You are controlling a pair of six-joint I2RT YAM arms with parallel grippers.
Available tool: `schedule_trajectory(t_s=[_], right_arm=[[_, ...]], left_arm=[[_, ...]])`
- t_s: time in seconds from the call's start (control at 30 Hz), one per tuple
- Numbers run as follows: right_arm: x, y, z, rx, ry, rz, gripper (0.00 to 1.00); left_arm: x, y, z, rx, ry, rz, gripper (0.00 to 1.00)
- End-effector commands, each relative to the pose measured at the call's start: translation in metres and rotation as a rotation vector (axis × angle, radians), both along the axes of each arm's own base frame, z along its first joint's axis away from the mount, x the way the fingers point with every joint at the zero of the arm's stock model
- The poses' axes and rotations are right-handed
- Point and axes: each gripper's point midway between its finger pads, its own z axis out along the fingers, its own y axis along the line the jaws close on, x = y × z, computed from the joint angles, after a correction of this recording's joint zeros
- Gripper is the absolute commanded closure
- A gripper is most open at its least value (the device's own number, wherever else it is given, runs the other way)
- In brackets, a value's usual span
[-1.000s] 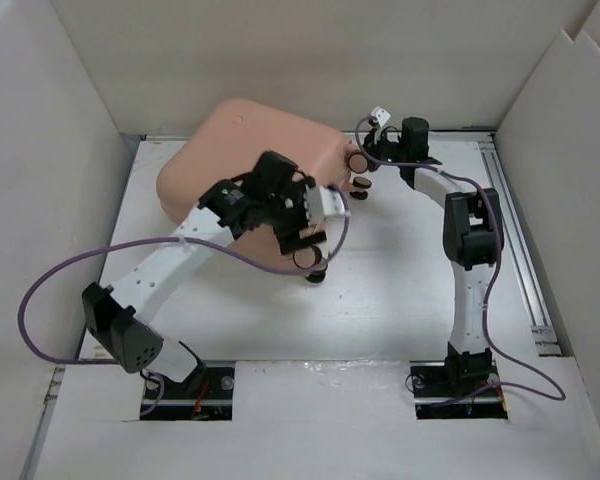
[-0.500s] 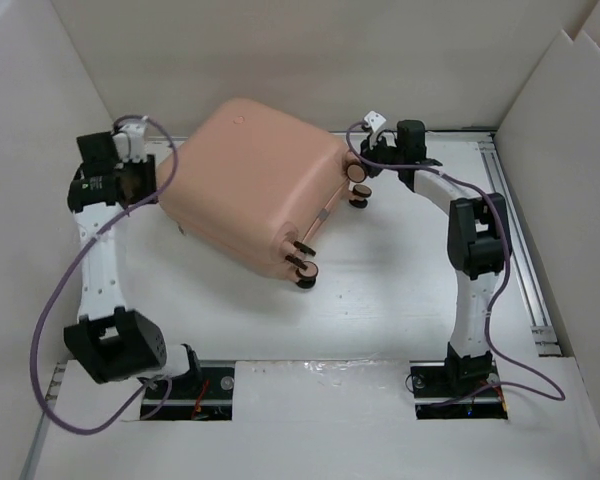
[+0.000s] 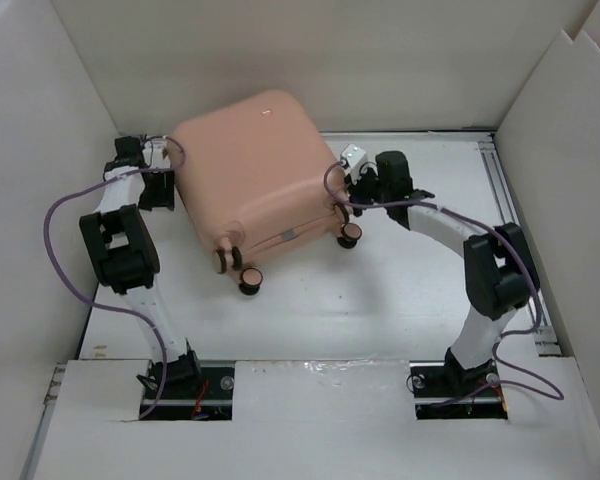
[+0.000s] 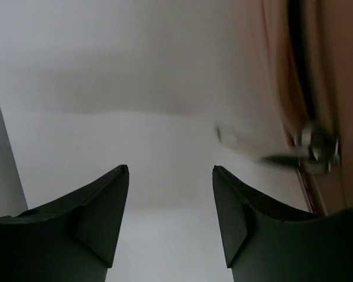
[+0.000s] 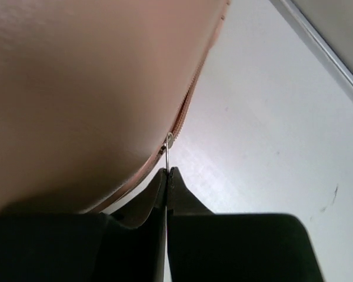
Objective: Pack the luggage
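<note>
The luggage [image 3: 255, 170], a pale pink hard-shell suitcase, lies closed on the white table at the back centre, its small wheels [image 3: 250, 281] facing the near side. My right gripper [image 3: 343, 194] is at its right corner, shut on the metal zipper pull [image 5: 166, 154]. In the right wrist view the shell [image 5: 76, 88] fills the upper left, and the gripper [image 5: 166, 171] pinches the pull on the zipper line. My left gripper [image 3: 168, 188] is open and empty beside the luggage's left side. In the left wrist view the gripper [image 4: 170, 170] shows the shell edge [image 4: 335, 88] with another metal pull [image 4: 315, 150] at the right.
White walls enclose the table on the left, back and right. A metal rail [image 3: 515, 225] runs along the right edge. Purple cables [image 3: 55, 230] loop off both arms. Bare table [image 3: 380, 290] lies in front of the luggage.
My left arm has swung off the top of the luggage to its left side. The luggage has turned. My right gripper has moved nearer along its corner.
</note>
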Motion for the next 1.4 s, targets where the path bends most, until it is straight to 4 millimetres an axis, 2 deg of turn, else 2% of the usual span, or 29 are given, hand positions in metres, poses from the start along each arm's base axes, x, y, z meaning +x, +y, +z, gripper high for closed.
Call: schedule_trajectory(t_s=[0.0,0.03,0.07,0.1,0.13,0.17,0.2,0.23,0.27,0.3,0.37,0.4,0.47,0.5,0.53,0.57,0.63,0.67,0.73,0.77,0.8,0.83,0.87,0.9,0.97,1.07,1.17,1.3,1.37], right_arm=[[-0.039,0.074,0.117,0.161,-0.348,0.134,1.00],[-0.060,0.090,0.120,0.189,-0.353,0.166,1.00],[-0.081,0.091,0.114,0.219,-0.321,0.166,1.00],[-0.094,0.095,0.114,0.242,-0.311,0.168,1.00],[-0.115,0.109,0.116,0.274,-0.310,0.183,1.00],[-0.134,0.109,0.110,0.301,-0.276,0.181,1.00],[-0.145,0.112,0.106,0.309,-0.258,0.180,1.00],[-0.151,0.112,0.105,0.317,-0.256,0.147,1.00],[-0.167,0.121,0.102,0.328,-0.238,0.161,1.00],[-0.174,0.119,0.089,0.335,-0.194,0.143,1.00],[-0.179,0.119,0.086,0.361,-0.180,0.118,1.00],[-0.181,0.120,0.076,0.362,-0.145,0.109,1.00],[-0.176,0.117,0.074,0.365,-0.148,0.076,1.00],[-0.173,0.117,0.068,0.360,-0.135,0.057,1.00],[-0.171,0.118,0.067,0.375,-0.127,0.042,1.00],[-0.173,0.122,0.073,0.395,-0.141,0.053,1.00],[-0.175,0.129,0.067,0.419,-0.111,0.051,1.00],[-0.177,0.132,0.069,0.434,-0.109,0.049,1.00],[-0.180,0.137,0.068,0.464,-0.104,0.045,1.00],[-0.182,0.142,0.066,0.488,-0.084,0.038,1.00],[-0.182,0.144,0.064,0.497,-0.075,0.034,1.00],[-0.184,0.145,0.062,0.509,-0.066,0.027,1.00],[-0.182,0.145,0.061,0.524,-0.058,0.009,1.00],[-0.186,0.147,0.061,0.523,-0.058,0.012,1.00],[-0.187,0.149,0.064,0.537,-0.058,0.006,1.00],[-0.189,0.148,0.059,0.527,-0.057,-0.007,1.00],[-0.194,0.149,0.054,0.524,-0.045,-0.009,1.00],[-0.197,0.148,0.054,0.530,-0.039,-0.013,1.00],[-0.197,0.148,0.054,0.530,-0.039,-0.013,1.00]], left_arm=[[0.066,-0.110,0.049,-0.002,-0.213,-0.408,0.43],[0.069,-0.121,0.055,0.011,-0.231,-0.450,0.43],[0.074,-0.132,0.056,0.026,-0.244,-0.494,0.42],[0.077,-0.159,0.062,0.022,-0.274,-0.572,0.41],[0.080,-0.173,0.069,0.030,-0.299,-0.624,0.40],[0.081,-0.185,0.073,0.044,-0.318,-0.688,0.40],[0.079,-0.210,0.078,0.038,-0.336,-0.749,0.38],[0.082,-0.220,0.088,0.041,-0.361,-0.766,0.38],[0.083,-0.227,0.093,0.048,-0.377,-0.786,0.36],[0.083,-0.234,0.104,0.034,-0.396,-0.774,0.36],[0.087,-0.237,0.135,0.013,-0.454,-0.729,0.31],[0.087,-0.238,0.147,0.002,-0.476,-0.709,0.30],[0.076,-0.220,0.189,-0.001,-0.538,-0.635,0.27],[0.070,-0.214,0.205,0.009,-0.571,-0.624,0.21],[0.047,-0.211,0.249,0.026,-0.659,-0.623,0.18],[0.033,-0.211,0.256,0.065,-0.684,-0.698,0.16],[-0.008,-0.228,0.272,0.125,-0.707,-0.852,0.05],[-0.055,-0.254,0.265,0.121,-0.633,-0.992,0.00],[-0.098,-0.270,0.225,0.161,-0.488,-1.144,0.00],[-0.128,-0.273,0.216,0.166,-0.440,-1.193,0.00],[-0.150,-0.285,0.203,0.175,-0.405,-1.252,0.00],[-0.166,-0.282,0.174,0.181,-0.333,-1.287,0.00],[-0.174,-0.279,0.167,0.188,-0.315,-1.296,0.00],[-0.181,-0.274,0.168,0.199,-0.328,-1.290,0.00],[-0.187,-0.269,0.155,0.194,-0.288,-1.274,0.00],[-0.198,-0.265,0.148,0.153,-0.248,-1.219,0.00],[-0.197,-0.270,0.134,0.109,-0.245,-1.167,0.00],[-0.185,-0.278,0.122,0.078,-0.281,-1.097,0.00],[-0.168,-0.275,0.114,0.123,-0.303,-1.029,0.00]])
